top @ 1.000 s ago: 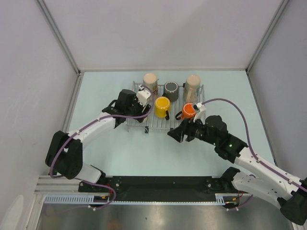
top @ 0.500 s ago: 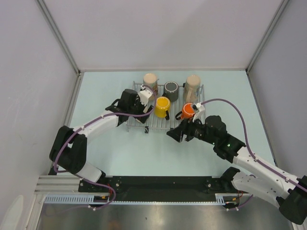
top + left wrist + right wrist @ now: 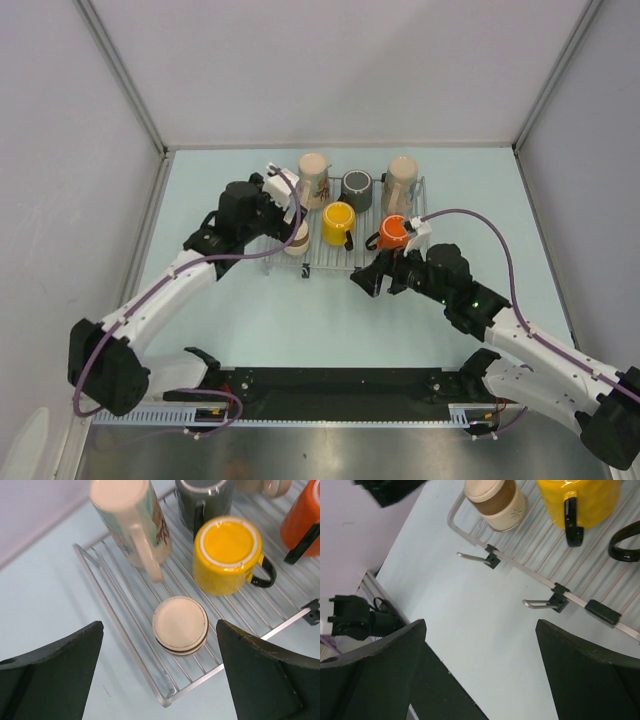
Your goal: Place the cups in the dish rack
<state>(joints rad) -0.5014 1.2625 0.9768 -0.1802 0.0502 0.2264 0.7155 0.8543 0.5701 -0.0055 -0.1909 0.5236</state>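
On the far middle of the pale blue tabletop [image 3: 300, 310] lies the dish rack [image 3: 328, 257], and all six cups sit on its wires. Along the far row, from left to right, stand a cream cup with a printed pattern [image 3: 314, 180], a dark cup [image 3: 357, 188] and a plain cream cup [image 3: 400, 183]. Nearer, a yellow cup [image 3: 338, 222] rests bottom up with its black handle to the right in the left wrist view, and an orange cup [image 3: 393, 232] sits to its right. At the rack's near left corner a small cream-and-brown cup [image 3: 180, 625] stands bottom up, apart from the others.

The left claw [image 3: 159, 627] hangs above that small cup with its jaws spread wide on either side, touching nothing and empty. The right claw [image 3: 479, 625] is over bare tabletop just near of the rack's near rail, close to the orange cup, its jaws likewise wide apart and gripping nothing.
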